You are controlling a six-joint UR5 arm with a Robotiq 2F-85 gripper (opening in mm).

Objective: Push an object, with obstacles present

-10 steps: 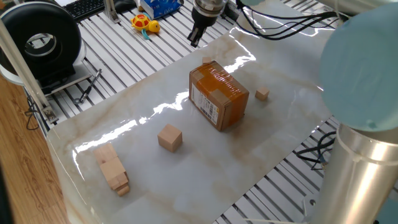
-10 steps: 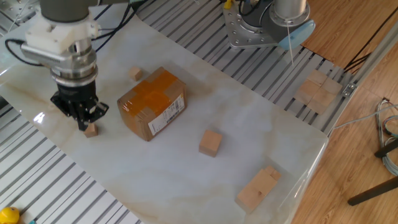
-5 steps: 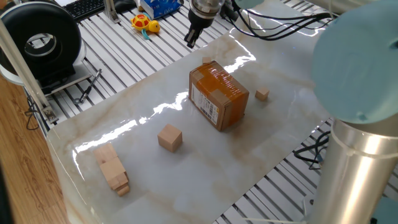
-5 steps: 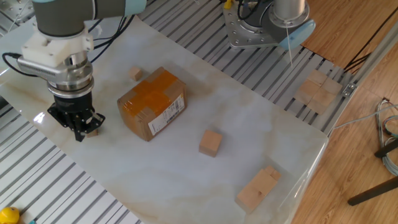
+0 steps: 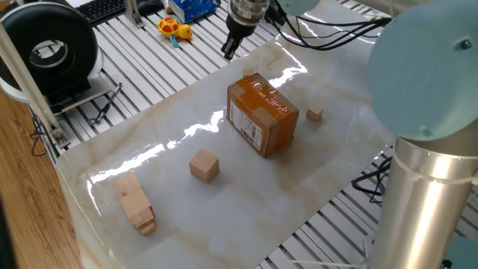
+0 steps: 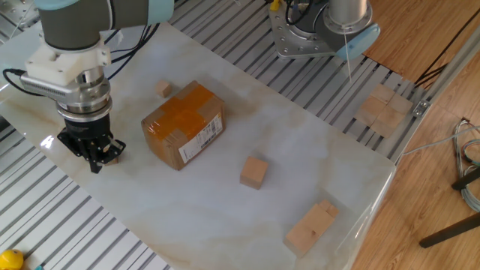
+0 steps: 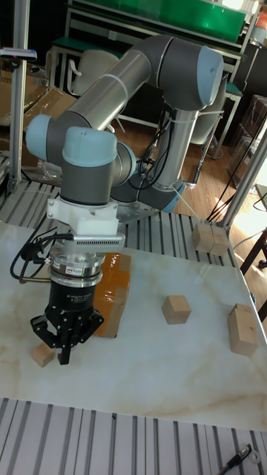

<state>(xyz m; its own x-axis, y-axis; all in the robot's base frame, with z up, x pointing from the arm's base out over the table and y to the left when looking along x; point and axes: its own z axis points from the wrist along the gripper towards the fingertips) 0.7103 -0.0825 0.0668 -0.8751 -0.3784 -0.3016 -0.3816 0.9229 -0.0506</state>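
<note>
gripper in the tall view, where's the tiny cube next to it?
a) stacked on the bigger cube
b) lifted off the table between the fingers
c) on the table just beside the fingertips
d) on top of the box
c: in the tall fixed view the tiny cube lies on the table just beside the tips of the gripper, clear of the box and the bigger cube.

The arm (image 7: 141, 67) is built of thick grey tubes joined by rounded joints with pale blue end caps. A white ribbed collar sits above a silver cylindrical wrist section (image 7: 74, 271). Below it comes the black gripper (image 7: 64, 343) with dark fingers (image 6: 93, 154). Black cables (image 7: 33, 256) loop from the wrist along the arm
</note>
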